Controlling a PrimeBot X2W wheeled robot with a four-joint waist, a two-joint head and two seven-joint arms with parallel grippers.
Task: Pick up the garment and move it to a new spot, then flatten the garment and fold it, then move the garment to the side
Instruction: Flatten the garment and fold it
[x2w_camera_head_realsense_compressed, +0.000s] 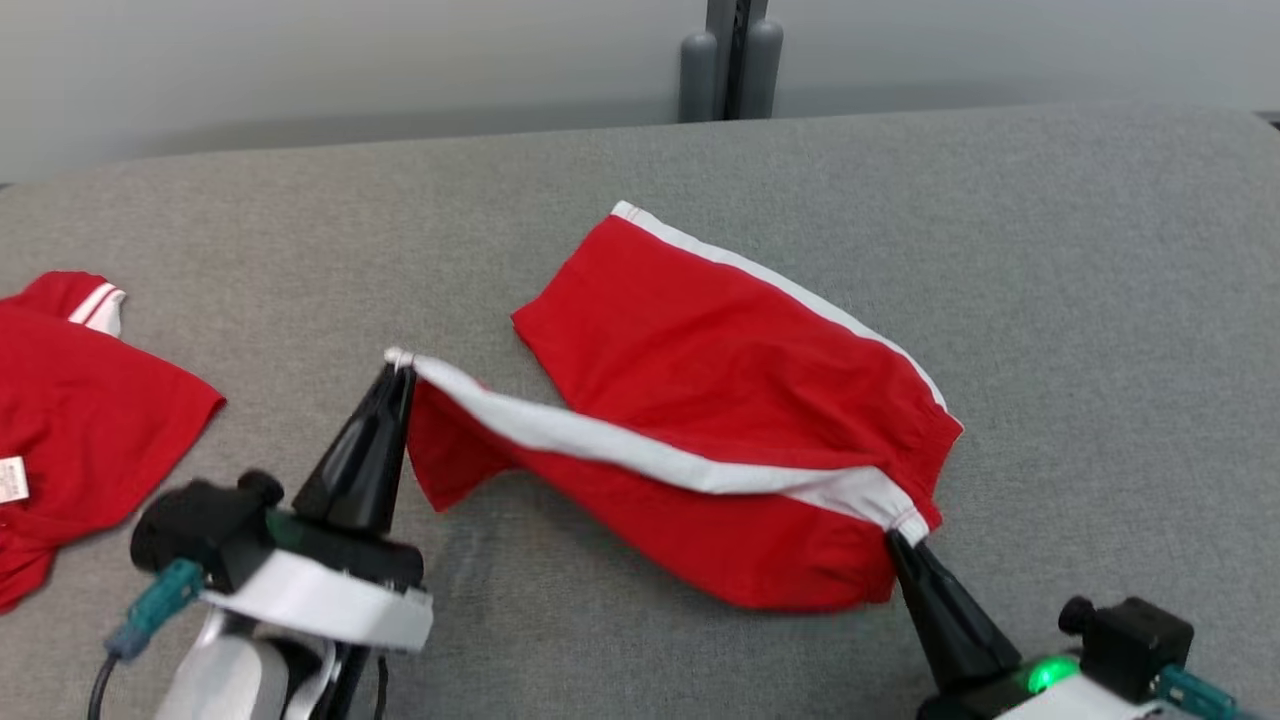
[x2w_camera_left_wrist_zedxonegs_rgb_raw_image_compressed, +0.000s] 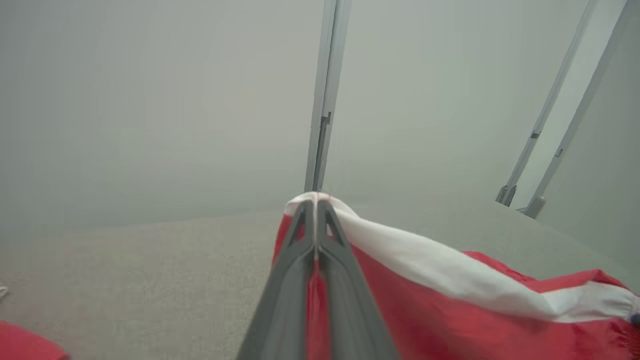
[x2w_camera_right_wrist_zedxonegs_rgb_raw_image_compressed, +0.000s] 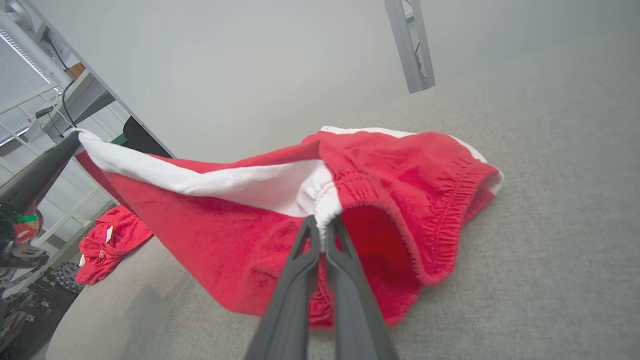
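Note:
The garment (x2w_camera_head_realsense_compressed: 720, 400) is a pair of red shorts with a white side stripe, partly lifted off the grey padded table (x2w_camera_head_realsense_compressed: 1100, 300). My left gripper (x2w_camera_head_realsense_compressed: 400, 364) is shut on one end of the white stripe, holding it up. My right gripper (x2w_camera_head_realsense_compressed: 905, 535) is shut on the other end, at the gathered waistband. The stripe hangs slack between the two, and the far part of the shorts still rests on the table. In the left wrist view the garment (x2w_camera_left_wrist_zedxonegs_rgb_raw_image_compressed: 450, 290) drapes away from the left gripper (x2w_camera_left_wrist_zedxonegs_rgb_raw_image_compressed: 316, 202). In the right wrist view the right gripper (x2w_camera_right_wrist_zedxonegs_rgb_raw_image_compressed: 322, 222) pinches the waistband of the garment (x2w_camera_right_wrist_zedxonegs_rgb_raw_image_compressed: 390, 175).
A second red garment (x2w_camera_head_realsense_compressed: 70, 400) with a white label lies at the table's left edge, also seen as a red heap (x2w_camera_right_wrist_zedxonegs_rgb_raw_image_compressed: 107, 242) in the right wrist view. A grey post (x2w_camera_head_realsense_compressed: 735, 60) stands behind the table's far edge. Bare grey surface stretches to the right.

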